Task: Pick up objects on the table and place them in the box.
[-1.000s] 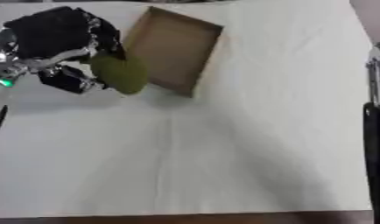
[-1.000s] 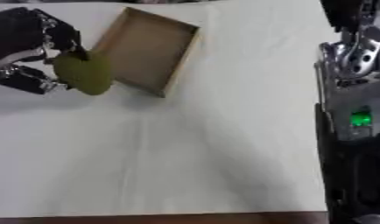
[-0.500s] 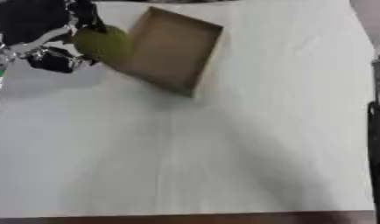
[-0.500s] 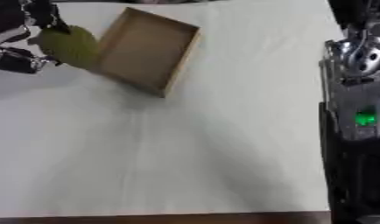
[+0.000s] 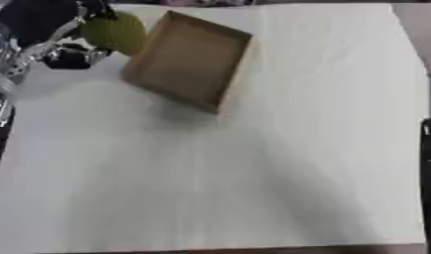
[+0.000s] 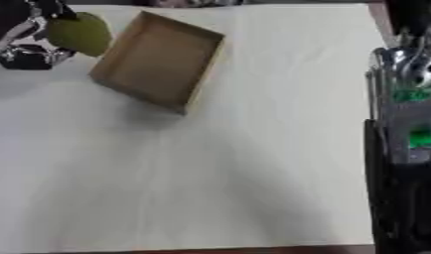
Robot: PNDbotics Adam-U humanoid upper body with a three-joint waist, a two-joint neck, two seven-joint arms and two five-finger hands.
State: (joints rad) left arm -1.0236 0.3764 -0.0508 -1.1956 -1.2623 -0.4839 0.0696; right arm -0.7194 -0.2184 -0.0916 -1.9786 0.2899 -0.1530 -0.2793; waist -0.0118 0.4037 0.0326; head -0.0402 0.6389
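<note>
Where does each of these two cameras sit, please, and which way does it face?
Left eye view: in the robot's head, looking down on the table; the left robot hand shows at upper left, curled round a green fruit beside the box.
Right eye view: same head, set slightly to the right, looking down; the right arm fills its right edge.
Both share the table, box, fruit and left robot hand.
</note>
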